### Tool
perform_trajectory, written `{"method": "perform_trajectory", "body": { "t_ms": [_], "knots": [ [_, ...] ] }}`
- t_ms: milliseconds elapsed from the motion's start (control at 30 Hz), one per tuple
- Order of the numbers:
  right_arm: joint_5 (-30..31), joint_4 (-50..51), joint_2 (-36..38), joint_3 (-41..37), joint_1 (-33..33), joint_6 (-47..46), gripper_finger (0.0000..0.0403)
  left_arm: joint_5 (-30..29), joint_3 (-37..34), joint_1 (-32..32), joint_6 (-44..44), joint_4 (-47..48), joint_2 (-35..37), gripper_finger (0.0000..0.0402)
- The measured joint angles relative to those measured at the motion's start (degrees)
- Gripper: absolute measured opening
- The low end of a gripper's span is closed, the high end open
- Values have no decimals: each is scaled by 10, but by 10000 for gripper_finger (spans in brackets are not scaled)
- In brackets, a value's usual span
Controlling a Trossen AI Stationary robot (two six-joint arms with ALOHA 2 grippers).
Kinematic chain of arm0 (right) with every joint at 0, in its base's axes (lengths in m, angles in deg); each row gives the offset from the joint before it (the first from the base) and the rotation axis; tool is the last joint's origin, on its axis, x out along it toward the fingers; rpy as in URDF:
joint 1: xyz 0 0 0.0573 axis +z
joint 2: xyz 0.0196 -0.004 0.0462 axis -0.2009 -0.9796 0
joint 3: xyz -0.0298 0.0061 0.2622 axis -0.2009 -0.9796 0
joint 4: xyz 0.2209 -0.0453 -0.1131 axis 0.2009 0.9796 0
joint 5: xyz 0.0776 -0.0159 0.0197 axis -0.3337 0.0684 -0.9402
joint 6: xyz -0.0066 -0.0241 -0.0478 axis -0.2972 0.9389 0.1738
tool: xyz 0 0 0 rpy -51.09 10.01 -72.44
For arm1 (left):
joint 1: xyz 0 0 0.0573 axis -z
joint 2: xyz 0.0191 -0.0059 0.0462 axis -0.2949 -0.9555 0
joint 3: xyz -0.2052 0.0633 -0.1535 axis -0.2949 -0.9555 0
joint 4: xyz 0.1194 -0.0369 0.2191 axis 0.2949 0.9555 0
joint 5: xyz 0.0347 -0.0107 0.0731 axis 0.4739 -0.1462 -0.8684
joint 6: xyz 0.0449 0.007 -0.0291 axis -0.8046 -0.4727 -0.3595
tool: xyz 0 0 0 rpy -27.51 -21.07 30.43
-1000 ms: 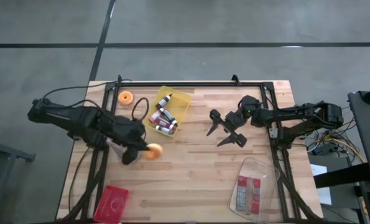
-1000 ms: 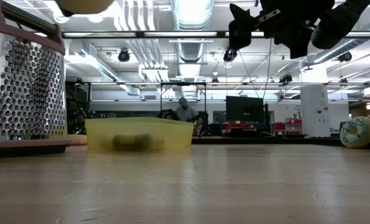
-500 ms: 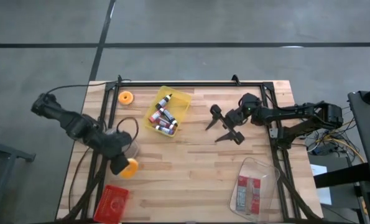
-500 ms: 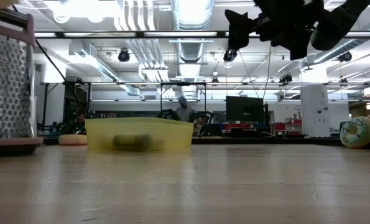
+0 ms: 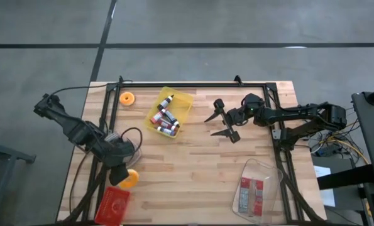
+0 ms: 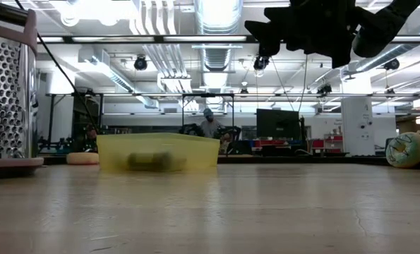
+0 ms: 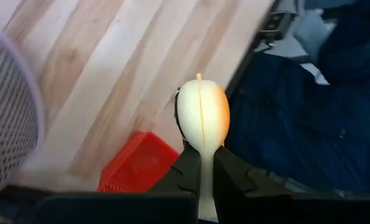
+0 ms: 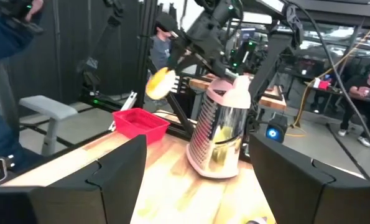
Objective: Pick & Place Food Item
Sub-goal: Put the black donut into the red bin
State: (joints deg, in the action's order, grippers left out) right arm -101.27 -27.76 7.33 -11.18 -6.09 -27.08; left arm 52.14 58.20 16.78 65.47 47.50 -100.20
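A pale orange oval food item (image 7: 201,115) hangs in the air with my left gripper (image 7: 201,163) shut on it, near the table's near left corner (image 5: 131,179). It is beside and slightly above the red basket (image 5: 113,204), which lies at the near left edge. A metal grater with a pink top (image 8: 225,134) stands upright on the table just beyond my left gripper. My right gripper (image 5: 219,123) hovers open over the far middle of the table, with nothing between its fingers. My left gripper pinches the food item's narrow lower end (image 7: 203,175) between its two fingers. The fingers slant downward from the table's left. The oval body sticks out past the fingertips, lifted clear of the table and the basket.
A yellow bin (image 5: 170,113) holding several small bottles sits at the far middle. An orange round piece (image 5: 127,98) lies at the far left. A clear container (image 5: 257,188) rests at the near right. Bare wood lies in the middle. People show in the room behind.
My left gripper has carried the food item from beside the yellow bin toward the table's near left corner, rolling as it went, and still holds it clear of the table. My right gripper has turned on the spot and stays open.
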Motion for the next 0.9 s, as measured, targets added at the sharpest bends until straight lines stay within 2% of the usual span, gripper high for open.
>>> {"method": "perform_trajectory", "body": {
  "t_ms": [167,267,533,600,667,767,900],
  "knots": [
    [1,0,0,0,0,0,283,-1,19,0,-66,-15,-5,25],
    [1,0,0,0,0,0,281,-1,35,0,-139,-16,-8,25],
    [1,0,0,0,0,0,272,-21,36,0,-468,-67,-36,25],
    [1,0,0,0,0,0,272,-38,36,0,-519,-70,-51,25],
    [1,0,0,0,0,0,274,-41,37,-1,-526,-69,-67,25],
    [1,0,0,0,0,-1,278,-17,37,0,-479,-69,-90,25],
    [1,0,0,0,0,-3,283,77,37,0,-318,-67,-112,25]
  ]
}}
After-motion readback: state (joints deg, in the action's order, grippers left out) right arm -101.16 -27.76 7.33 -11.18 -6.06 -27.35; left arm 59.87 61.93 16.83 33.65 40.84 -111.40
